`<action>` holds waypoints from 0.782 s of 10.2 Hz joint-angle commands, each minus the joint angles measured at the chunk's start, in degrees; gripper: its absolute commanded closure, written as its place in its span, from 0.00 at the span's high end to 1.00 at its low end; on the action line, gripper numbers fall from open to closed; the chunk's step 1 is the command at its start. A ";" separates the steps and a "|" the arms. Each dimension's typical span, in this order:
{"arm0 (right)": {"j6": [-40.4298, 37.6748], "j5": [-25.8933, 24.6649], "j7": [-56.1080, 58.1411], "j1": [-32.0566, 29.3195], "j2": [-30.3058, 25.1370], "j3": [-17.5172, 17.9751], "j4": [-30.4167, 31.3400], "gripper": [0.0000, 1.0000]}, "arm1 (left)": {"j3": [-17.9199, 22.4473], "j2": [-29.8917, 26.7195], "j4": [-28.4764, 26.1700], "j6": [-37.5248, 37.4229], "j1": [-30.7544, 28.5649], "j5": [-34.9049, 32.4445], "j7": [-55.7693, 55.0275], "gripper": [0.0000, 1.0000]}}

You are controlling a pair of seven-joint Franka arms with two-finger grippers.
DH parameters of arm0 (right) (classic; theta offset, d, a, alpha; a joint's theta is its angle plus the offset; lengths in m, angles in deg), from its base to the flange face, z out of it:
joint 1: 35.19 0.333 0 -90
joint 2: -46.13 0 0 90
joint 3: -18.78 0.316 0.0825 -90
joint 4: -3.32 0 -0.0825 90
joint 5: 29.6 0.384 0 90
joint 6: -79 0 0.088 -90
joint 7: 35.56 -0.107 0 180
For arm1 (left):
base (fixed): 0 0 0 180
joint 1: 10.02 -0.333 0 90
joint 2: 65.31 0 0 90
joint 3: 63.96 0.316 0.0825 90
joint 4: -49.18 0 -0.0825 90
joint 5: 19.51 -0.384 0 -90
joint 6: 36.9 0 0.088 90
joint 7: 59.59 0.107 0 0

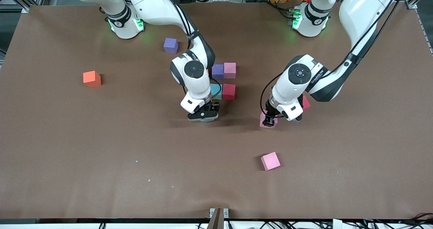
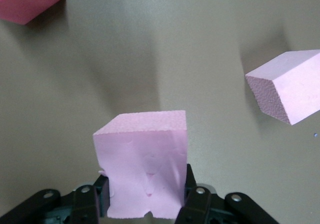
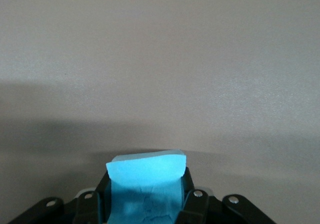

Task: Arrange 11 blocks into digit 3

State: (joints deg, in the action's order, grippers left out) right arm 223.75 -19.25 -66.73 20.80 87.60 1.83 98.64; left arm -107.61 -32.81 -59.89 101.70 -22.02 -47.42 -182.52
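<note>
Blocks sit in a small square clump [image 1: 224, 81] mid-table, its sides lined up with the table edges. Left gripper [image 1: 269, 121] squeezes a pink cube [image 2: 145, 169]. Right gripper [image 1: 204, 117] squeezes a light blue cube [image 3: 146, 186].

Light blue block [image 3: 146, 186] in right gripper [image 1: 203, 117]: mostly covered by the fingers in front view. Red block [image 1: 306, 102] half hidden under left arm. Second light blue block [image 1: 216, 91] partly covered by right arm. Pink block [image 2: 292, 86] cut by frame edge.
</note>
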 commanded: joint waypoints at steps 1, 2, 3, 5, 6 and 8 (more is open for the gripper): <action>-0.52 -0.85 -1.62 0.09 -1.66 0.08 2.24 0.00 | 0.14 0.99 2.72 -2.02 0.93 -1.36 1.37 0.49; -0.78 -0.85 -1.62 0.00 -1.66 -0.01 2.32 0.00 | 0.14 1.69 3.43 -2.11 1.19 -1.36 1.38 0.49; -1.05 -0.85 -1.62 -0.09 -1.66 -0.01 2.33 0.00 | 0.14 2.13 4.13 -2.19 2.58 -1.27 1.38 0.49; -1.14 -0.85 -1.62 -0.17 -1.66 -0.10 2.33 0.00 | 1.19 2.83 5.54 -2.28 5.05 -1.45 1.46 0.49; -1.49 -0.85 -1.62 -0.17 -1.66 -0.10 2.33 0.00 | 2.33 2.93 6.15 -2.28 6.71 -2.14 1.55 0.49; -1.84 -0.85 -2.32 -0.17 -1.66 -0.19 2.33 0.00 | 4.52 2.93 6.86 -2.28 9.97 -3.46 1.73 0.49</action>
State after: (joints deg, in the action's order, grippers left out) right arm 222.79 -19.25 -67.43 20.77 87.37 1.50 98.85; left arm -104.88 -30.47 -55.09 100.64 -14.63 -49.08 -181.07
